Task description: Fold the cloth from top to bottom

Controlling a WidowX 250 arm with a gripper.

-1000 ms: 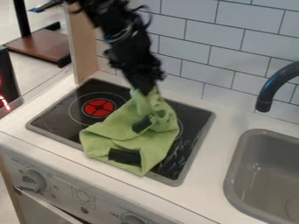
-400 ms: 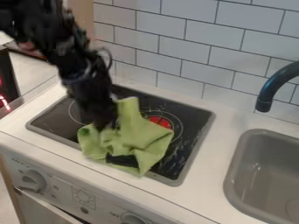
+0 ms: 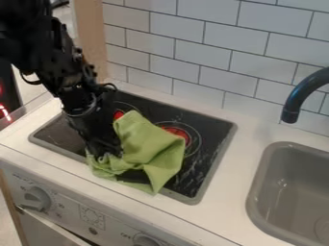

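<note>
The green cloth (image 3: 151,151) lies bunched and partly folded over the front middle of the black stovetop, with one corner spread up toward the back and another hanging toward the stove's front edge. At the cloth's left side, low over the stovetop, is the gripper (image 3: 106,153), its tips against the fabric. Folds of cloth surround the tips, so whether any fabric is pinched between them is hidden.
The stovetop (image 3: 208,158) has a raised grey rim and red burner marks. To the right are a grey sink (image 3: 257,192) and a dark faucet (image 3: 292,108). A tiled wall (image 3: 212,62) stands behind; knobs (image 3: 37,198) line the front.
The gripper has come down from the back of the stove toward the front left, carrying the cloth's upper part along. The cloth's bunched top now lies lower, and the right burner mark is uncovered.
</note>
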